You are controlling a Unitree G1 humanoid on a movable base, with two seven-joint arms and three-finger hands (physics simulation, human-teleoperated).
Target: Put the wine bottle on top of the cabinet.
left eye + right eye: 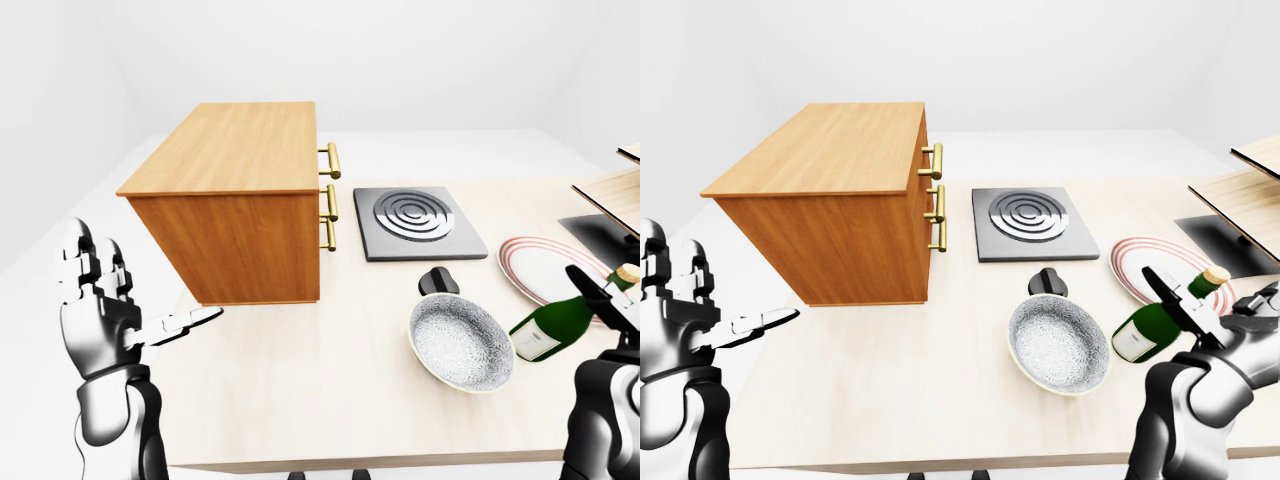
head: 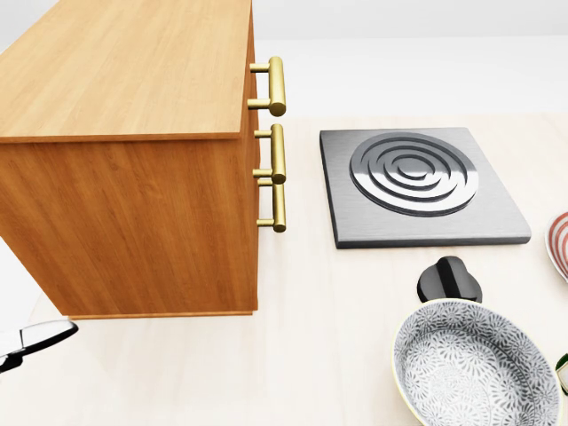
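Bowl (image 1: 1059, 345) patterned, nothing inside; plate (image 1: 1160, 270) partly hidden behind wine bottle (image 1: 1158, 322). Cabinet (image 1: 240, 190) closed. Left hand (image 1: 100, 315) fingers spread; right hand (image 1: 1215, 330) grip unclear.

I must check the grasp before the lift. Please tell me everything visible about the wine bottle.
The wine bottle is dark green glass with a pale label low on its body and a tan, cork-like top. It lies tilted, neck pointing up and to the right of the right-eye view, over the striped plate, right of the patterned bowl. The right hand has fingers across its neck; whether they close fully, or whether its base touches the table, I cannot tell.
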